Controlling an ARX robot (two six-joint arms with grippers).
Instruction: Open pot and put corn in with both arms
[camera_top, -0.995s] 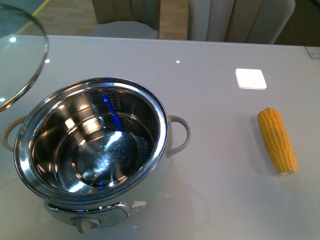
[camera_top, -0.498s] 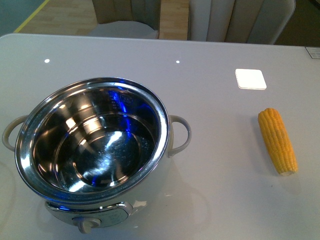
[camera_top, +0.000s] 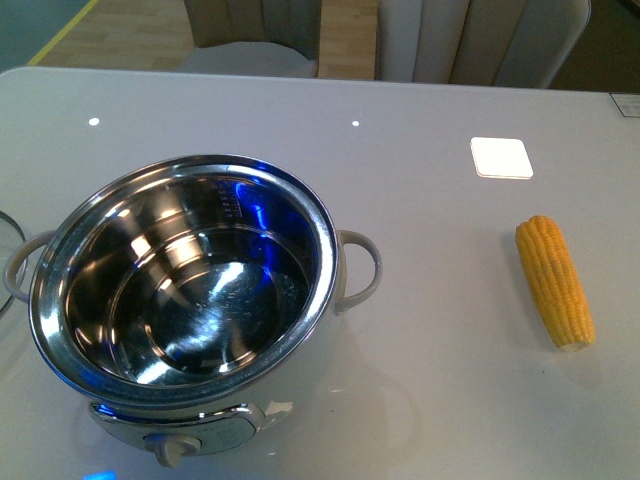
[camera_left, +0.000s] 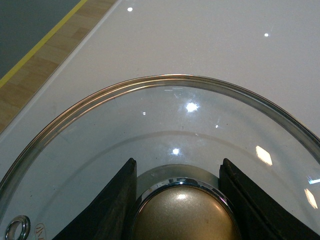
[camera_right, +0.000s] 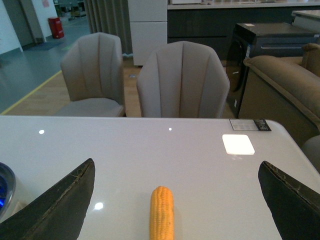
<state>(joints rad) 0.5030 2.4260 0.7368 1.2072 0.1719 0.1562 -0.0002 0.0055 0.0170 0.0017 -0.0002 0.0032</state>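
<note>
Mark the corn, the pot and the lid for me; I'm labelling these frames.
corn (camera_top: 555, 283), front view, middle of the cob.
pot (camera_top: 323, 240), front view, right side of its steel rim.
lid (camera_left: 175, 125), left wrist view, glass near the knob.

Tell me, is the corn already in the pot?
No, the corn lies on the table, off to the right of the pot, whose steel inside holds nothing.

Glossy white table (camera_top: 430, 230), open pot (camera_top: 190, 290) on L side, corn (camera_top: 555, 282) flat on R, well apart.

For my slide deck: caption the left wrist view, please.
Left pincer grips the steel-rimmed glass lid by its round golden knob over the white table.
</note>
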